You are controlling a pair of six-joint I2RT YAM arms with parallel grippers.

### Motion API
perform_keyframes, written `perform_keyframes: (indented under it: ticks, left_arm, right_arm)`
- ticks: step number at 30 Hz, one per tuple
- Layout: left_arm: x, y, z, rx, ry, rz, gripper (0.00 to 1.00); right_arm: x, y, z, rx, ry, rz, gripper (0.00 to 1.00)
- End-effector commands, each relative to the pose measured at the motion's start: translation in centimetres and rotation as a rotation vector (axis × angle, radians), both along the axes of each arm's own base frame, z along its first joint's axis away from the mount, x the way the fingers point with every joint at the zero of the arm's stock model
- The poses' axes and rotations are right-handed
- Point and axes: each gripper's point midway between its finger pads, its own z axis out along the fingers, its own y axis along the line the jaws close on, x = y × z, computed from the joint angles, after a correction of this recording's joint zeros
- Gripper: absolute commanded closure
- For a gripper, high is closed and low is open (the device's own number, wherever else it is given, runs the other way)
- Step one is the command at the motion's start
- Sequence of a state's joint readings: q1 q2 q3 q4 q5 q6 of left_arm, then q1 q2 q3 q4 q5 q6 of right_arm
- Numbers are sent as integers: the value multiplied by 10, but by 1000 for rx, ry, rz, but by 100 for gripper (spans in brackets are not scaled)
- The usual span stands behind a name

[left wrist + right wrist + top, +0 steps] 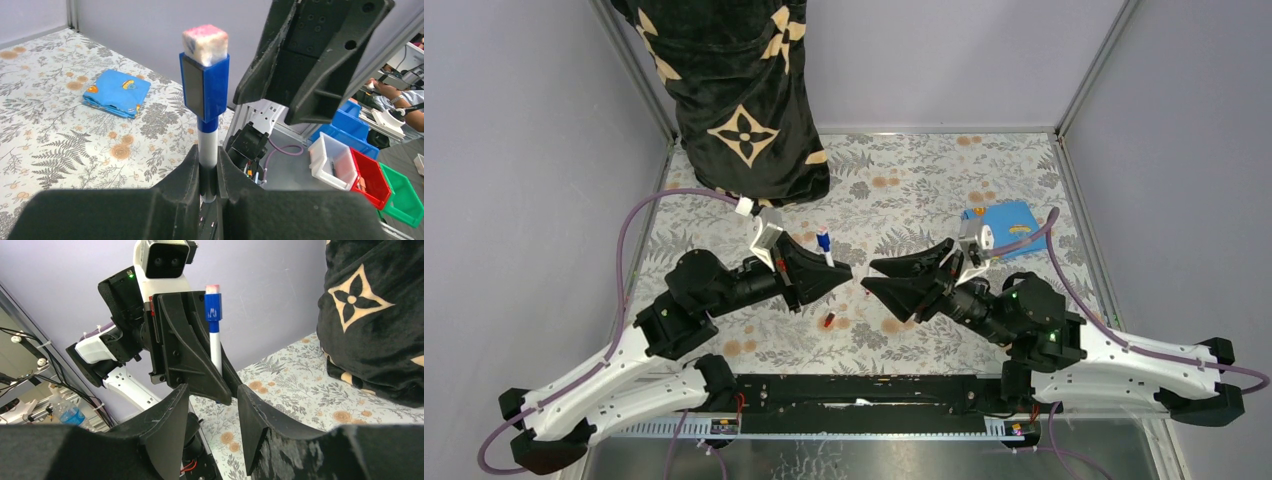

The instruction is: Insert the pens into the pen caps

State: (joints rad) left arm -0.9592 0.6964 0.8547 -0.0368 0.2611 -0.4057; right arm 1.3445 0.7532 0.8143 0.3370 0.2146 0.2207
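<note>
The left gripper [207, 187] pinches a blue pen [206, 95] by its white barrel, upright, blocky blue end on top. Its writing end is hidden in the blue cap on top, so it is capped. Just near of it, a small red piece [828, 320] lies on the table [904, 190], either a cap or a pen. The right gripper [210, 425] faces the pen, spread and empty. No other capped pen shows, so most of the task seems left
</note>
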Motion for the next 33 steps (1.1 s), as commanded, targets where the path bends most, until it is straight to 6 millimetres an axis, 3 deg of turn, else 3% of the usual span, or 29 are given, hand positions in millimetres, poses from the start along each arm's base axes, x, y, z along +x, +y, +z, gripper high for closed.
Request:
perform_keyframes:
  ticks: [1, 5, 15, 23, 33]
  left_arm:
    - [-12, 0, 16, -42, -81, -64, 100]
    - [-15, -3, 14, -31, -85, -92, 100]
    - [-11, -14, -7, 32, -52, -115, 100]
    - [-15, -17, -13, 46, -48, -149, 100]
    - [-18, -19, -18, 58, -47, -169, 100]
  right_arm:
    - [-6, -7, 2, 8, -13, 17, 52]
    - [-4, -7, 6, 19, 5, 5, 52]
    - [1, 14, 29, 25, -1, 4, 50]
    - [16, -1, 47, 146, 21, -88, 50]
    - [29, 0, 41, 150, 67, -160, 51]
